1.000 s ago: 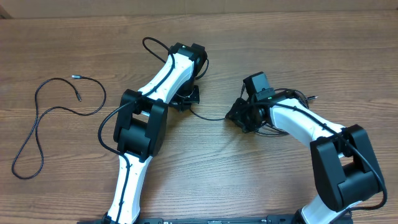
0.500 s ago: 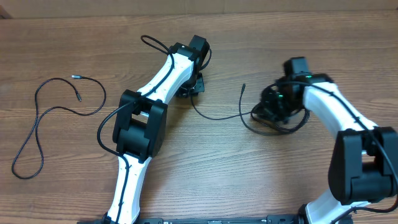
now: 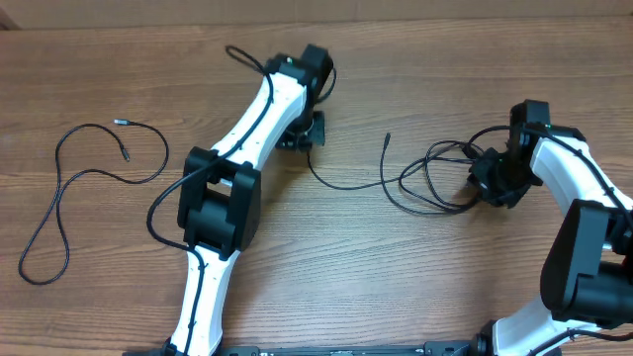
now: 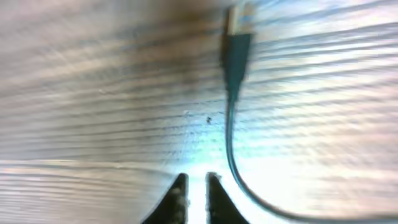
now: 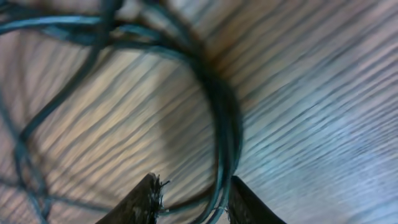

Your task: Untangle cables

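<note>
Overhead view: you are looking at the tangled cables (image 3: 435, 176) lying on the desk (image 3: 396, 287) between your two arms. The right pincer (image 3: 497, 180) is sitting over the end of the bundle farthest from the left pincer (image 3: 303, 133). One strand (image 3: 346, 185) is running from the bundle across the wood toward the left pincer and ending just beside it. A short tail (image 3: 387, 148) with a small dark tip is lying between the two pincers, nearer the bundle. A separate cable (image 3: 59, 198) is lying in loose curves well apart from both pincers, out beyond the left arm.

Through the left wrist camera you are seeing the left pincer's fingertips (image 4: 180, 199) standing only slightly apart, with nothing between them. A thin cable is passing just beside one tip, outside the gap, and curving ahead to a plug (image 4: 238, 37) lying on the wood in front of the pincer.

Through the right wrist camera the right pincer's jaws are standing apart. A loop (image 5: 225, 124) of the bundle is running down through the gap, closer to one finger than the other. The blur is keeping you from telling whether it is touching that finger. More strands are crossing ahead of the pincer and off to its other side.
</note>
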Robot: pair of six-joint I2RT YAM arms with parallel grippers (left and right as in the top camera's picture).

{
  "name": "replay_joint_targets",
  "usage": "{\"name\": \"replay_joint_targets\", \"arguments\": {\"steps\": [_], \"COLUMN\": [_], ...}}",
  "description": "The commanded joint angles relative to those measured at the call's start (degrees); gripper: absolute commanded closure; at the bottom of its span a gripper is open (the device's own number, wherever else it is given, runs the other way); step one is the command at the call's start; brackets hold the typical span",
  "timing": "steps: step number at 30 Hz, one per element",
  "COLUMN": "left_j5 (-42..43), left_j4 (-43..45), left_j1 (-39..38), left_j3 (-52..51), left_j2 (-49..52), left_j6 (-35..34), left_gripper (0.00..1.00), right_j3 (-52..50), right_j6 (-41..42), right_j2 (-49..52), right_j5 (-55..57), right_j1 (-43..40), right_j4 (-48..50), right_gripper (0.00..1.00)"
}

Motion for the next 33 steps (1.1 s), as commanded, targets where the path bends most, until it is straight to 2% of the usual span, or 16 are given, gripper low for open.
{"name": "replay_joint_targets", "arguments": {"steps": [1, 4, 8, 10, 16, 19, 29, 33], "left_j5": [0.8, 0.8, 0.7, 0.7, 0.0, 0.0, -1.4, -2.9], "left_j4": [-3.5, -4.9, -5.6, -5.7, -5.7, -5.7, -5.8, -7.1], "left_j1": [0.3, 0.2, 0.2, 0.2, 0.3, 0.3, 0.3, 0.5], "left_j3": [4.8, 4.8, 4.4, 4.4, 4.4, 4.4, 4.4, 4.4], "left_j2": [-0.9, -0.9, -0.9, -0.9, -0.9, -0.9, -0.9, -0.9], "left_j6": [3.6, 3.6, 3.5, 3.5, 3.5, 3.5, 3.6, 5.2], "left_gripper": [0.69, 0.63, 0.58, 0.51, 0.35, 0.20, 0.20, 0.17], "right_j3": [-3.3, -6.6, -10.7, -12.4, -14.5, -14.5, -14.5, -11.9], "right_j6": [4.8, 7.6, 7.8, 7.8, 11.1, 13.1, 18.1, 7.9], "right_j2": [-0.2, -0.2, -0.2, -0.2, -0.2, -0.2, -0.2, -1.1], "right_j5": [2.7, 0.2, -7.3, -11.1, -18.0, -19.8, -20.7, -26.9], "right_j1": [0.4, 1.4, 3.5, 5.0, 12.4, 16.9, 28.0, 28.1], "right_j4": [1.5, 3.4, 6.4, 8.3, 12.0, 14.0, 19.4, 18.6], "right_gripper": [0.66, 0.67, 0.85, 0.95, 0.96, 0.96, 0.96, 0.96]}}
